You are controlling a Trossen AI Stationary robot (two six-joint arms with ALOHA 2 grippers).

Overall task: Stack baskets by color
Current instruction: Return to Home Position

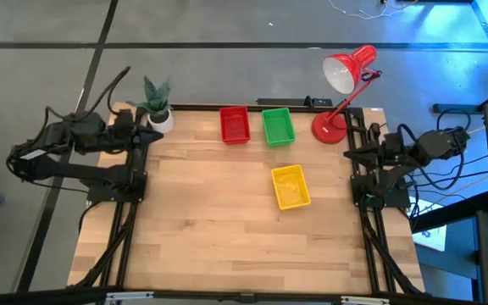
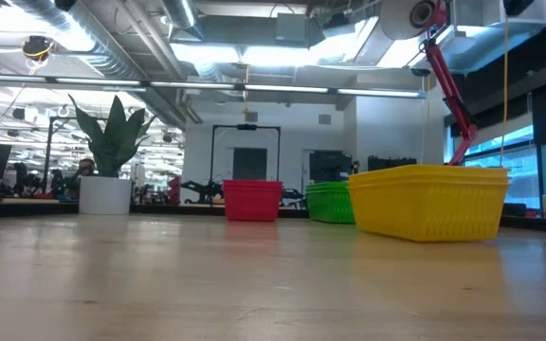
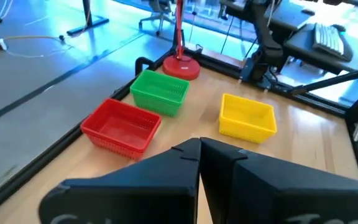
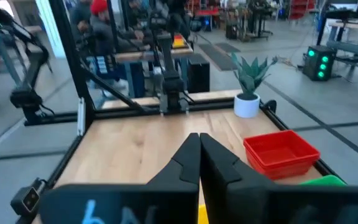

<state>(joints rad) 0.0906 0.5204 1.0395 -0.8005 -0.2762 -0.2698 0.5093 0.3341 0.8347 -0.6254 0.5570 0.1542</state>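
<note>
on the wooden table (image 1: 219, 237), a red basket (image 1: 235, 124), green basket (image 1: 278, 126) and yellow basket (image 1: 291, 186) are seen between the left gripper (image 3: 199, 142) and right gripper (image 4: 199, 135), both pressed together, with a workshop hall (image 2: 254, 104) seen beyond.

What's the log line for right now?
left gripper: shut, empty, parked left | right gripper: shut, empty, parked right | red stack, green stack: far edge, side by side | yellow stack: mid-table, apart

Both the left arm (image 1: 66, 152) and the right arm (image 1: 405, 152) are matte black, jointed machines trailing thin black cables (image 1: 113, 83), each ending in broad wedge-shaped black fingers (image 3: 166, 177), with faint pale lettering (image 4: 107, 214) on the casing of the right gripper (image 4: 199, 140).
</note>
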